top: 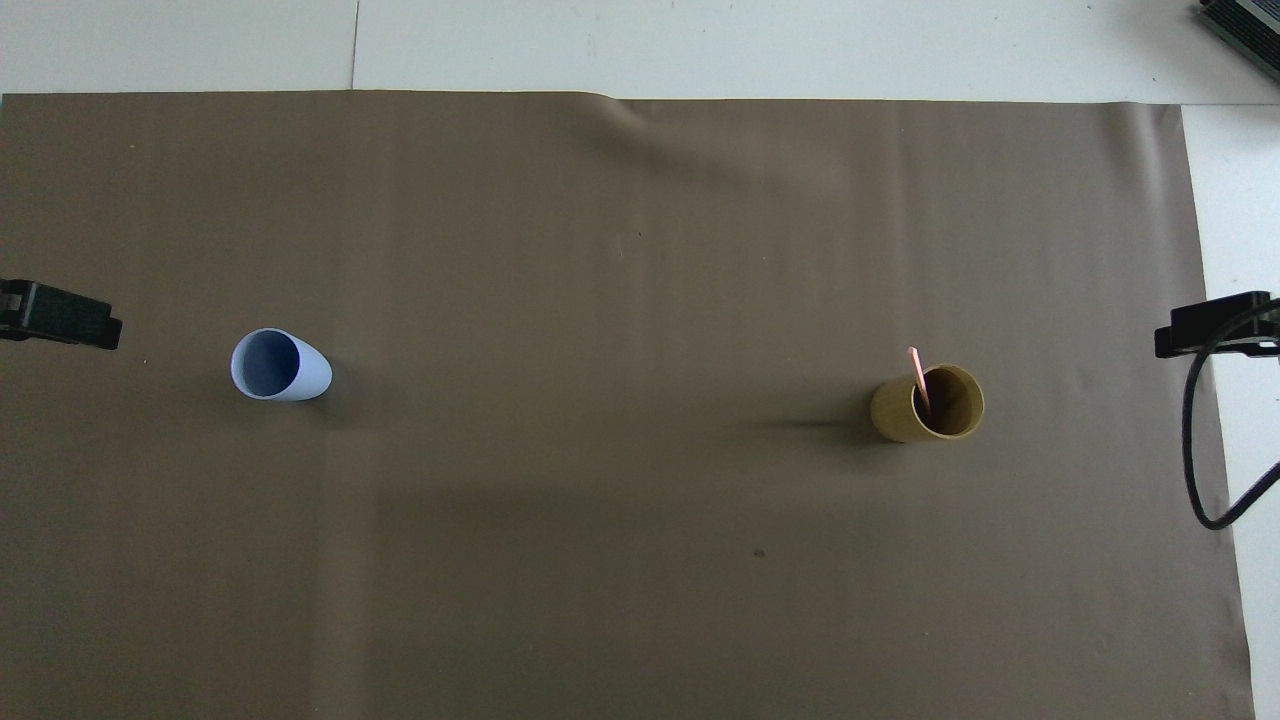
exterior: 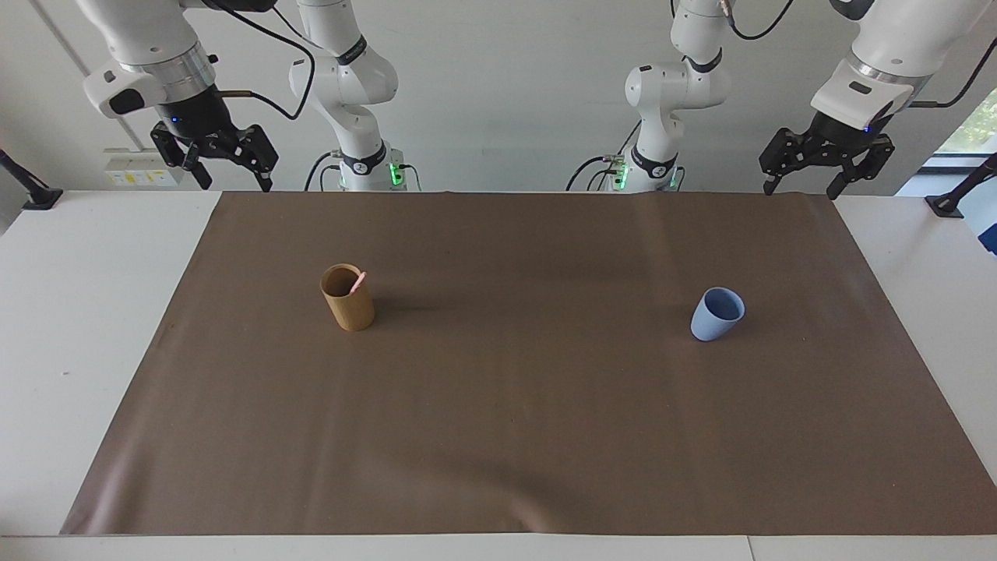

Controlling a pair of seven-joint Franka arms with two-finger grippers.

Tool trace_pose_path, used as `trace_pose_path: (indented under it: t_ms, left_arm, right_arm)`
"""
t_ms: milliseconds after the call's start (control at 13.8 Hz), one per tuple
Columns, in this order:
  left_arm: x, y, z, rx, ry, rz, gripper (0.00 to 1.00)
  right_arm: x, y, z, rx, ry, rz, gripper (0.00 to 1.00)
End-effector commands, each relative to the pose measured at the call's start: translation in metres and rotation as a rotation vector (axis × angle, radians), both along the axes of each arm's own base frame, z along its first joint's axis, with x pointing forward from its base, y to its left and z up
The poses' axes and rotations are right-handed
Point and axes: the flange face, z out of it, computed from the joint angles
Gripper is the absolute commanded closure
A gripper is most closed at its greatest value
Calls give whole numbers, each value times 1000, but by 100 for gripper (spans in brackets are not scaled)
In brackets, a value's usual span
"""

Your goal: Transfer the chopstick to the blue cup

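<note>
The thin pink chopstick [exterior: 357, 282] leans in the tan holder [exterior: 348, 299] toward the right arm's end of the surface, well apart from the blue cup [exterior: 716, 314]; light, stiff and slippery-looking, best pinched at its protruding tip, while the left hand [exterior: 802, 185] and right hand [exterior: 230, 178] hang wide open, holding nothing

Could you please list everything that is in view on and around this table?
chopstick: one, pink, standing tilted in the tan holder, its tip above the rim.
tan holder: one, tan-brown, upright on the mat toward the right arm's end.
blue cup: one, light blue, upright on the mat toward the left arm's end, nothing in it.
mat: one, brown, covering most of the table.
table: one, white.
right gripper: one, black, raised over its own end of the table, fingers open, holding nothing, waiting.
left gripper: one, black, likewise raised, open, waiting.
</note>
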Motion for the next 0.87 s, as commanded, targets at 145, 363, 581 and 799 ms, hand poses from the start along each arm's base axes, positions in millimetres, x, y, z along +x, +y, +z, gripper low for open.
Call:
trace_pose_path:
  t_ms: [145, 363, 581, 799]
  left_arm:
    - [-2, 1, 1, 3, 9, 9, 0]
    - [-3, -3, 1, 4, 11, 5, 0]
    - [-2, 2, 1, 5, 9, 11, 0]
    - [-2, 1, 1, 5, 9, 9, 0]
  right_arm:
    - [-10, -1, -2, -9, -7, 21, 0]
    - [-10, -1, -2, -9, -7, 21, 0]
    - [-10, -1, -2, -9, -7, 13, 0]
    - [-10, 1, -4, -6, -5, 12, 0]
